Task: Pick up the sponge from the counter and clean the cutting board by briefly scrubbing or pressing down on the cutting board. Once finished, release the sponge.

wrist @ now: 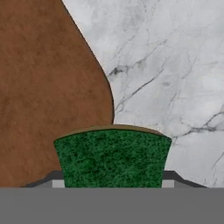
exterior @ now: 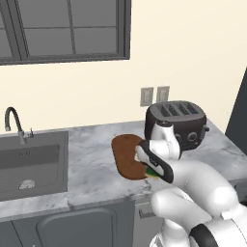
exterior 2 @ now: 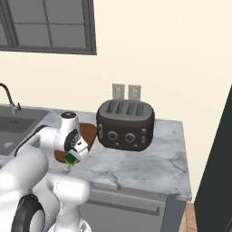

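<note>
The dark reddish-brown cutting board (exterior: 126, 154) lies on the marbled counter (exterior: 91, 164) just left of the toaster. My gripper (exterior: 152, 170) hangs low over the board's near right end, shut on the sponge (exterior: 154, 172). From the right, the sponge (exterior 2: 71, 158) shows its green top and yellow base under the hand (exterior 2: 74, 152), with the cutting board (exterior 2: 89, 132) behind it. In the hand view the green sponge (wrist: 113, 159) sits between the fingertips, straddling the edge where the cutting board (wrist: 48, 87) meets the counter (wrist: 175, 65). Whether the sponge touches the board I cannot tell.
A black toaster (exterior: 178, 120) stands right of the board, close behind the hand, and appears again as the toaster (exterior 2: 125, 124). A dark sink (exterior: 31, 164) with a faucet (exterior: 14, 123) lies to the left. Bare counter (exterior 2: 149, 163) stretches to the right.
</note>
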Controlling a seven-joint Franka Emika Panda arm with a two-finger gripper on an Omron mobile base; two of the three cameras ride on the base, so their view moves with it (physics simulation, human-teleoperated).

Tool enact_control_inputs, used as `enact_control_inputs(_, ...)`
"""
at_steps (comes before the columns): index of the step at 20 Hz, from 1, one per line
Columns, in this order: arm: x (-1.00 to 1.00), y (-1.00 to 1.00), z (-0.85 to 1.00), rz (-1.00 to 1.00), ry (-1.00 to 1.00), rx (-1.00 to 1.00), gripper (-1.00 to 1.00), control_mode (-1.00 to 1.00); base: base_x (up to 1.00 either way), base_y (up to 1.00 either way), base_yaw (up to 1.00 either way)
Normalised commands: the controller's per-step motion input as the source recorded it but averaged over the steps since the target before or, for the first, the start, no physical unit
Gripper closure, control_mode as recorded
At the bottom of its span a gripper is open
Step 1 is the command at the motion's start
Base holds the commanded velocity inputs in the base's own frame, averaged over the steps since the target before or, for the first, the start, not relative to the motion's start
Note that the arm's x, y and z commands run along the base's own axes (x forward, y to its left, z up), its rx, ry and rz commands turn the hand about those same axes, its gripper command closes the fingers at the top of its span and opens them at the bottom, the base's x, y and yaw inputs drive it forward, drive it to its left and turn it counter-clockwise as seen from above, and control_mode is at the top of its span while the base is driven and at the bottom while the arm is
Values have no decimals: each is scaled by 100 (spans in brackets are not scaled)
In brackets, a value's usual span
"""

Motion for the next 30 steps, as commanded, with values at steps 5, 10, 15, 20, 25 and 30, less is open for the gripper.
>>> enact_control_inputs(5,54,35,0,2,0,0,100,-100,0,0,0)
enact_control_inputs(10,57,30,0,4,1,0,100,-100,0,0,0)
enact_control_inputs(15,18,29,0,4,5,0,100,-100,0,0,0)
enact_control_inputs(20,3,25,-6,3,5,0,100,-100,0,0,0)
enact_control_inputs(25,-10,5,-11,3,4,0,100,-100,0,0,0)
enact_control_inputs(30,-10,13,-16,2,2,0,100,-100,0,0,0)
